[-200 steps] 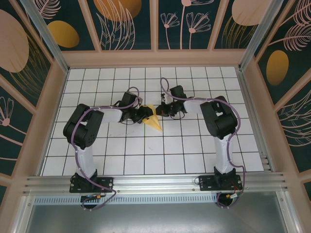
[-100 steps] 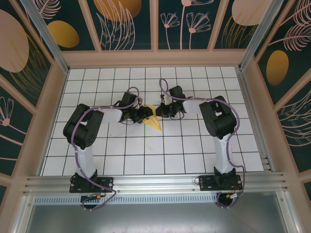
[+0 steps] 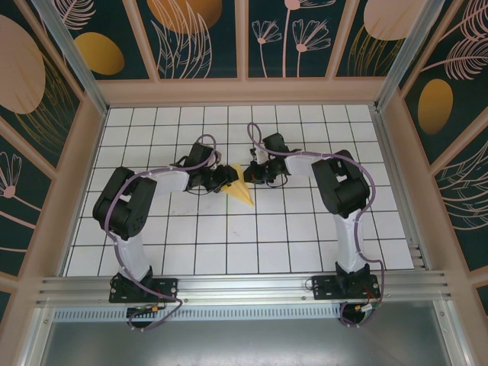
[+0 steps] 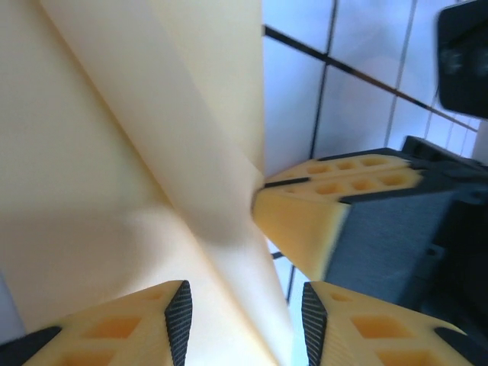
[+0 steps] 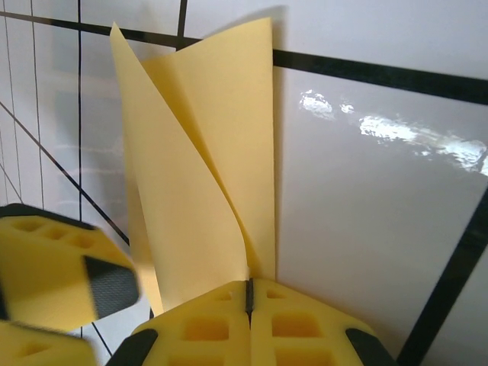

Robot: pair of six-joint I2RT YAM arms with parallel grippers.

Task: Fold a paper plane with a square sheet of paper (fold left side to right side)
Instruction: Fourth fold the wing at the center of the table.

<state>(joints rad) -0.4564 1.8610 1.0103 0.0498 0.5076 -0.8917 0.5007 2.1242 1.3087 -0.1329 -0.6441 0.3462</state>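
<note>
Yellow paper, folded down to a narrow pointed paper plane (image 3: 244, 192), lies on the white tiled table with black grid lines (image 3: 229, 236), near the middle of the grid and between the two arms. From above, its sharp tip points toward the near edge and slightly to the right. Its wider end sits up between the two grippers.

The right gripper (image 3: 252, 175) reaches in from the right. In its wrist view its yellow honeycomb fingertips (image 5: 221, 328) are pressed together, with the edge of the paper plane (image 5: 206, 168) pinched in the seam between them. Above that pinch, two flaps rise and spread apart in a shallow V against the glossy tile.

The left gripper (image 3: 227, 180) comes in from the left and meets the paper plane just beside the right one. In the left wrist view its jaws stand apart and released, with a black-padded fingertip (image 4: 179, 320) on each side of a fold of the paper plane (image 4: 114, 152). A sliver of bright tile shows between the paper and the right-hand pad, so nothing is clamped there.

The same view shows the right gripper (image 4: 263, 187) clenched on the paper's edge, close to the left gripper (image 4: 244, 320). The right wrist view catches one yellow finger of the left gripper (image 5: 69, 263) low on the left, beside the paper.
</note>
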